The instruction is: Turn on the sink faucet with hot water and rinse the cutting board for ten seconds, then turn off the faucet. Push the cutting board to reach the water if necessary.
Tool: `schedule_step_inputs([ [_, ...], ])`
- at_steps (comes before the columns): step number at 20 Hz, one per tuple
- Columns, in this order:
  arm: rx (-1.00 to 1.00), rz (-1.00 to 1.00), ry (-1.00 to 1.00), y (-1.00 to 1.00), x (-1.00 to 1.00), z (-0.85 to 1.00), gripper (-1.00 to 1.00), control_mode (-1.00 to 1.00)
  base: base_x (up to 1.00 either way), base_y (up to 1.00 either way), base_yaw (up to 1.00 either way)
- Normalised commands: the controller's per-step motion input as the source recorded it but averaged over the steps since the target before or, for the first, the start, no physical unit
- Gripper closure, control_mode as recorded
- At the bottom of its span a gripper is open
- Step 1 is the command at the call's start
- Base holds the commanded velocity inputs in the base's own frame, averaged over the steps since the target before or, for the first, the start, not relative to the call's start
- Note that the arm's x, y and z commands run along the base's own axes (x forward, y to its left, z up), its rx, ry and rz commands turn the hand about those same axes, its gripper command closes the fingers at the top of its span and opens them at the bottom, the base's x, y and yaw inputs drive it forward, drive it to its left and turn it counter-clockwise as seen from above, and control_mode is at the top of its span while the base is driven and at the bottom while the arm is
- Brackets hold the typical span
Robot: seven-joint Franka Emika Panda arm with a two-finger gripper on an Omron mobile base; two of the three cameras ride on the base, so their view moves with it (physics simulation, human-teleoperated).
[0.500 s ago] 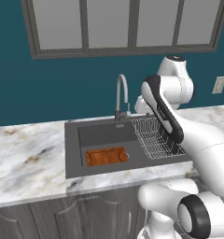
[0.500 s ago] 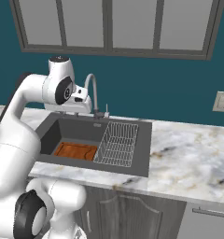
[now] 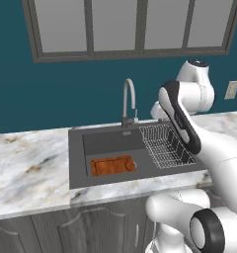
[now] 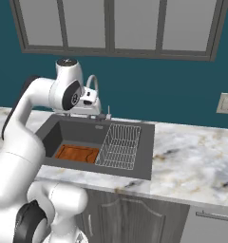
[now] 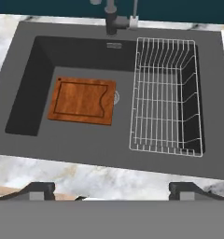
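The orange-brown cutting board point(image 5: 83, 101) lies flat on the floor of the dark grey sink point(image 5: 109, 154), in its left half. It also shows in both base views point(image 3: 113, 165) point(image 4: 78, 153). The grey gooseneck sink faucet point(image 3: 129, 101) stands at the back rim, with its dark base point(image 5: 113, 23) and small lever point(image 5: 134, 18) at the top of the hand view. No water is in view at the spout. My gripper point(image 5: 112, 192) point(image 4: 91, 110) hangs high above the sink, pointing down, open, with nothing between its fingertips point(image 5: 39, 190).
A wire mesh dish rack point(image 5: 165, 98) point(image 3: 166, 144) fills the right half of the basin. Marble counter point(image 3: 26, 163) runs on both sides of the sink. A teal wall and a window rise behind the faucet.
The arm has shifted slightly, and the hand sits a little lower beside the faucet. The cutting board has not moved.
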Motion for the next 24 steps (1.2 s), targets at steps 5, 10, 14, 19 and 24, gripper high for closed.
schedule_step_inputs([
  [5, 0.00, 0.00, -0.23, -0.48, 0.00, -0.07, -1.00, -1.00, 0.00, 0.00, 0.00],
  [10, 0.00, 0.00, -0.34, -0.45, 0.00, -0.12, -1.00, -1.00, 0.00, 0.00, 0.00],
  [14, 0.00, 0.00, -0.36, -0.45, 0.00, -0.07, -1.00, -1.00, 0.00, 0.00, 0.00],
  [19, 0.01, 0.00, -0.33, -0.34, 0.13, -0.08, -1.00, -1.00, 0.00, 0.00, 0.00],
  [24, 0.00, 0.00, -0.14, -0.02, 0.53, -0.07, -1.00, -1.00, 0.00, 0.00, 0.00],
])
